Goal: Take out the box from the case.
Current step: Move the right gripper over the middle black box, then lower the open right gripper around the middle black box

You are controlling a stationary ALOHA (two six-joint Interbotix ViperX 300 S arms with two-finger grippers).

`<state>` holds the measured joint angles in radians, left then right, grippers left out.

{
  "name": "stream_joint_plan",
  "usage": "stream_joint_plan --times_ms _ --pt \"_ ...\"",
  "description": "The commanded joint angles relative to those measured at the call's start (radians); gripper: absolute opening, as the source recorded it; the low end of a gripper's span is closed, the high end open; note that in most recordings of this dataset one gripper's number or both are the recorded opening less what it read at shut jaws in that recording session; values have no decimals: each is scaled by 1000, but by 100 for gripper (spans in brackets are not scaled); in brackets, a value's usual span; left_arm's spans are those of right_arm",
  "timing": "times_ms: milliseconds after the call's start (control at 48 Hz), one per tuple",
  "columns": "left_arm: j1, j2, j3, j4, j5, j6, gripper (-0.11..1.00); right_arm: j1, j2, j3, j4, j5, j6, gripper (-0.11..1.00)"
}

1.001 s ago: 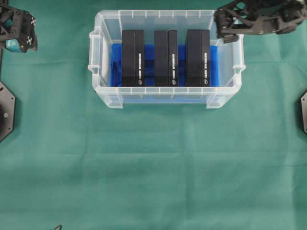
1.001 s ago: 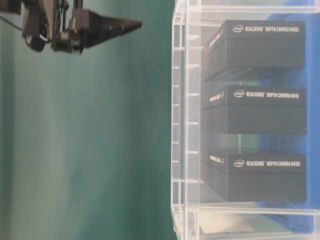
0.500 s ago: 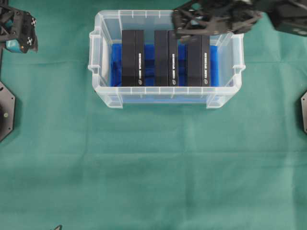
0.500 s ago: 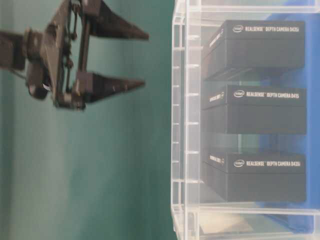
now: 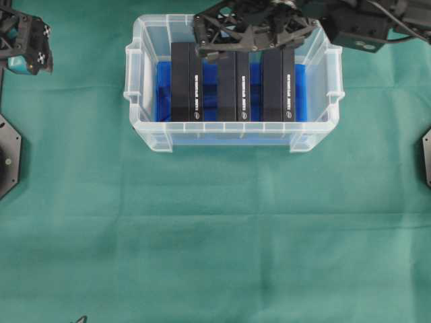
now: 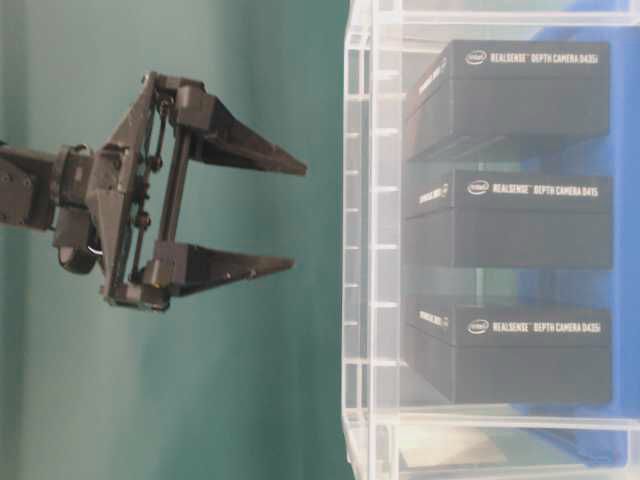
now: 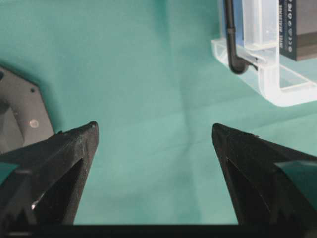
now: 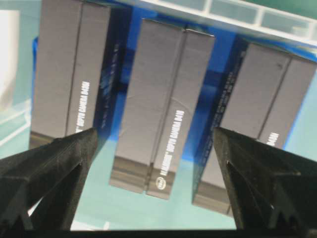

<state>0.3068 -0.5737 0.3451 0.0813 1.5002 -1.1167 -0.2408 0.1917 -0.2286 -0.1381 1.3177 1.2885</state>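
The case is a clear plastic bin at the back middle of the table. Three black boxes stand side by side in it: left, middle and right. My right gripper reaches in from the right and hovers over the boxes' far ends, open and holding nothing. In the right wrist view the middle box lies between its spread fingers. In the table-level view this gripper is clear of the case's rim. My left gripper hangs open over bare cloth.
A blue cloth lines the case's bottom. Green cloth covers the table. Black base plates sit at the left edge and the right edge. The left arm stays at the far left corner.
The right gripper has swung left from the case's back right corner to above the boxes, still open. The left arm, the case and the boxes have not moved.
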Motion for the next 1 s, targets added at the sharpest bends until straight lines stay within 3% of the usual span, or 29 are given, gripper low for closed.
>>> stream_joint_plan --times_ms 0,980 --pt "2 -8 -15 0 -3 2 94 5 -6 -34 8 -3 2 94" --pt "2 -9 -15 -3 -3 -2 94 5 0 -35 20 2 2 94"
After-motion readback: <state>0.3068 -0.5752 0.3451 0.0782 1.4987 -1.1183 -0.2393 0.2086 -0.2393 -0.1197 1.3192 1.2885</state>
